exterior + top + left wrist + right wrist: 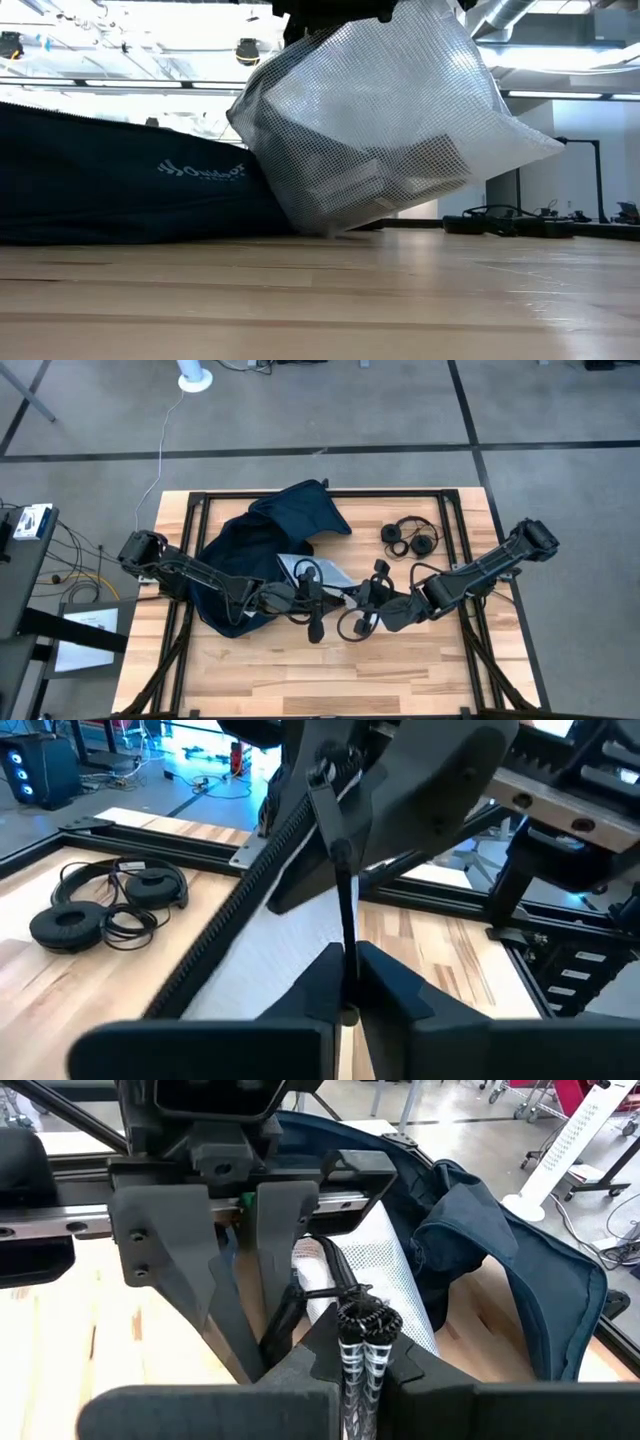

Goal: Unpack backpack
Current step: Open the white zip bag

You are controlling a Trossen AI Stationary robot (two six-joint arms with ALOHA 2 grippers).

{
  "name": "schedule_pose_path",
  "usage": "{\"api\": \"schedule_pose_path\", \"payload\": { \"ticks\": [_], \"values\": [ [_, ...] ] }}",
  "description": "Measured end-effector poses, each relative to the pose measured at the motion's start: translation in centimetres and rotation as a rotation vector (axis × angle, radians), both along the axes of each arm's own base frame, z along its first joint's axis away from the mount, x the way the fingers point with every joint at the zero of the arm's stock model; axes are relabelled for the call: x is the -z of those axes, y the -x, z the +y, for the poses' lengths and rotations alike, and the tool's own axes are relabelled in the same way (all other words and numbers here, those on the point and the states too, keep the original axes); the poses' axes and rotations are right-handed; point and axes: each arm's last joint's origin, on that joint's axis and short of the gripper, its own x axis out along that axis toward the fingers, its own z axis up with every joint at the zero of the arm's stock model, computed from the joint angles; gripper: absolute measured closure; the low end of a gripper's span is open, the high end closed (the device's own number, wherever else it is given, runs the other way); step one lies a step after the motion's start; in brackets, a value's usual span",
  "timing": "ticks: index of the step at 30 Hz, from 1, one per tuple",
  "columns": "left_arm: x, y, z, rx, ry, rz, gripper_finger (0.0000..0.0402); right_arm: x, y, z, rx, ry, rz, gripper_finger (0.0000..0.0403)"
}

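The dark navy backpack [255, 550] lies on its side at the table's left middle, also seen in the low view [120, 180]. A clear mesh pouch [380, 120] with flat items inside hangs tilted in front of it, its lower corner [322, 230] on the wood and its side against the backpack. My left gripper [347, 960] and my right gripper [362, 1345] face each other over the pouch's top [312, 572]. Both are shut on black parts of it. My left gripper pinches a thin black pull strip [345, 910] between its two fingertips; the strip runs taut up to the slider [322, 775] on the pouch's black zipper. The fingers reach in nearly level from the table's left. My right gripper pinches a black ribbed cord [365, 1325] at the pouch's top edge between its two fingers. The fingers come slanting down from the table's right. The white mesh [375, 1265] hangs beyond them toward the backpack.
Black headphones [410, 538] with a coiled cable lie on the table's far right part. A black metal frame [455, 550] borders the table. Bare wood [330, 670] stretches along the near edge.
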Motion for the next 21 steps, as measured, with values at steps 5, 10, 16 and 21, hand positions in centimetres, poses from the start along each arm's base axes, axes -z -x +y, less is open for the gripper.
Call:
{"api": "schedule_pose_path", "payload": {
  "ticks": [5,10,16,21],
  "values": [
    [-1.2,0.7,-0.4,0.017,0.007,-0.025,0.0400,0.1,0.0,0.0,0.000,0.004,0.008,0.0403],
    [-5.0,3.0,-0.7,0.087,-0.002,-0.120,0.0401,0.1,0.1,0.0,0.000,0.007,0.015,0.0403],
    [-7.3,5.4,0.0,0.094,-0.049,-0.106,0.0402,-0.3,0.0,0.2,-0.009,0.004,-0.012,0.0403],
    [-6.4,6.1,0.8,0.034,-0.017,0.038,0.0401,-0.7,0.0,1.3,-0.079,0.069,-0.043,0.0403]
  ]
}}
